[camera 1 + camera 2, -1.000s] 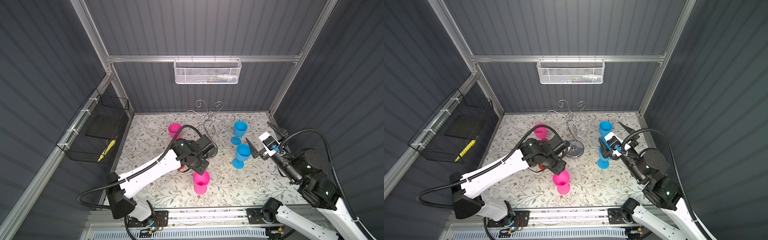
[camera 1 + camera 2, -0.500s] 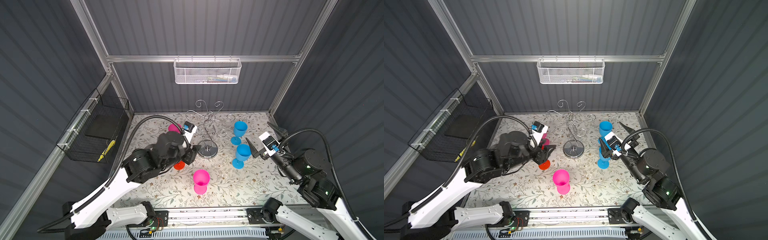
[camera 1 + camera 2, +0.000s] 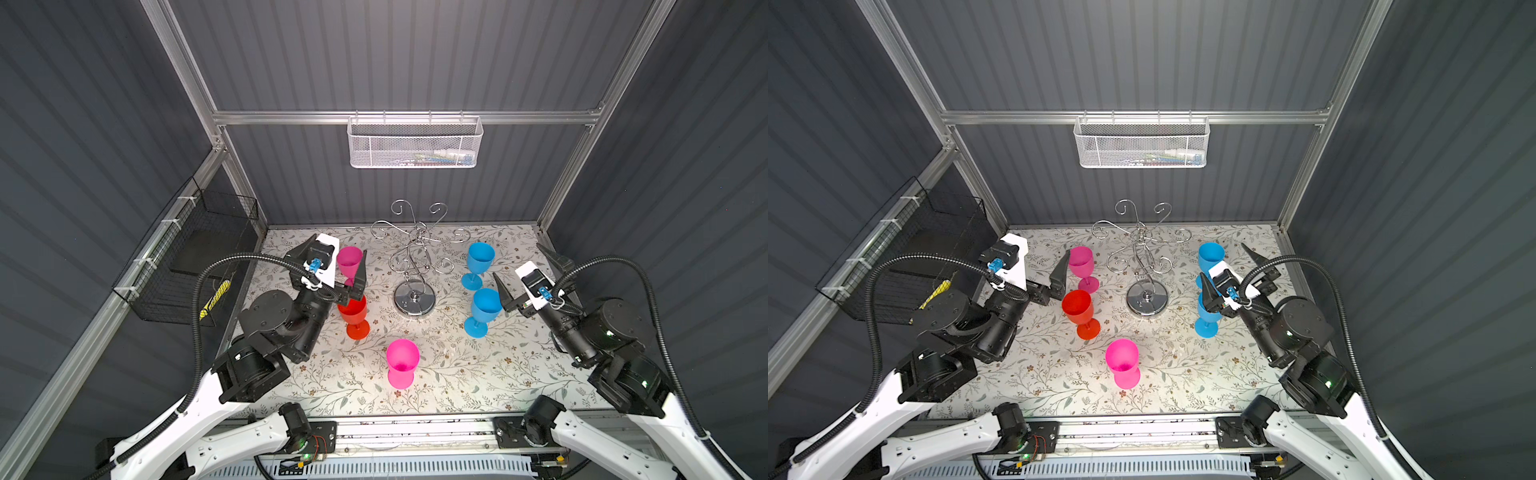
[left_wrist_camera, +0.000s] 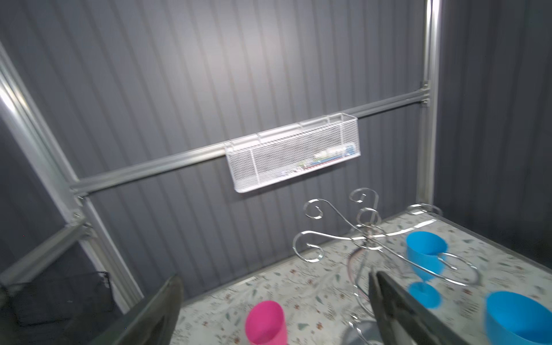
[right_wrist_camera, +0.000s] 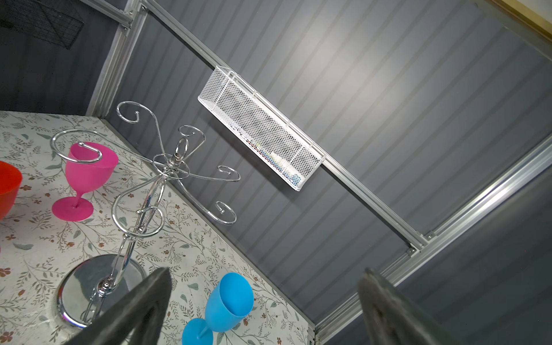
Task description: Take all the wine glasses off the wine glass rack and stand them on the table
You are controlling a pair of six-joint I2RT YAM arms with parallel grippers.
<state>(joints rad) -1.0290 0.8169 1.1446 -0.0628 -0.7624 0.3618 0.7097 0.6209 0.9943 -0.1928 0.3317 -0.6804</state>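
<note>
You have a wine glass rack (image 3: 414,298) of mirror-glossy chrome wire. The red glass (image 3: 353,311) and near pink glass (image 3: 401,358) look like smooth, matt plastic; the far white basket (image 3: 415,146) is painted metal mesh.

The wine glass rack (image 3: 414,296) stands upright at the middle rear of the bench (image 3: 498,374). It is chrome wire, with scroll-ended arms on a twisted stem and a round mirror base lying flat. A magenta wine glass (image 3: 402,360) stands upright, mouth up, in front of the rack and apart from it.
</note>
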